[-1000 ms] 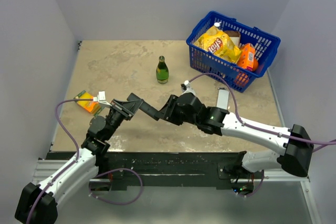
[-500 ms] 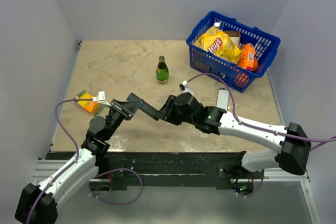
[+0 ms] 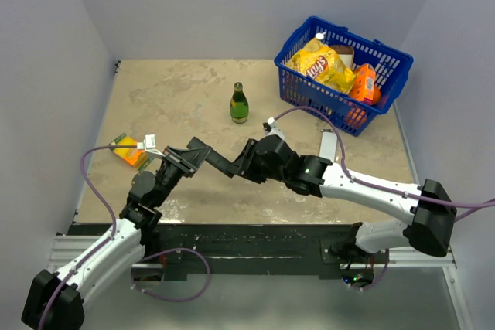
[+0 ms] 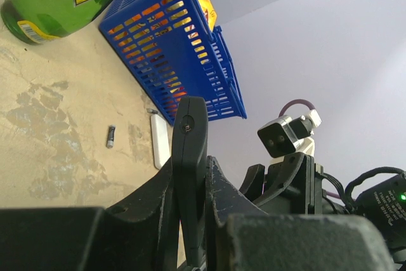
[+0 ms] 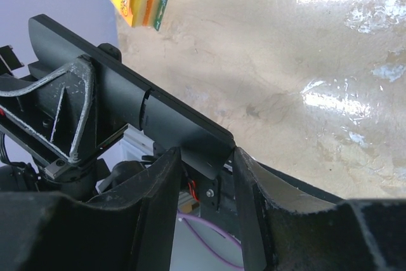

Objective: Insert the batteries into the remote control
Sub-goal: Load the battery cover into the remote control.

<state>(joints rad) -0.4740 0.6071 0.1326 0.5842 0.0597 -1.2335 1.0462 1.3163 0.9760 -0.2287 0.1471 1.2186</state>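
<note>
The remote control [image 3: 220,163], a slim black bar, hangs above the table between both arms. My left gripper [image 3: 186,158] is shut on one end; in the left wrist view the remote [image 4: 189,138] stands edge-on between the jaws of that gripper [image 4: 190,163]. My right gripper [image 3: 246,161] has its fingers on both sides of the other end, closing on it [image 5: 158,118]; that gripper [image 5: 206,157] is seen from behind. One battery [image 4: 110,136] lies on the table beside a flat white device [image 4: 160,143]. No other battery shows.
A green bottle [image 3: 239,103] stands mid-table. A blue basket [image 3: 387,56] of snacks is at the back right. An orange carton [image 3: 128,151] lies at the left. The white device [image 3: 328,144] lies behind the right arm.
My right gripper has slid a little to the left, further onto the remote's end. The left arm and the remote have stayed still.
</note>
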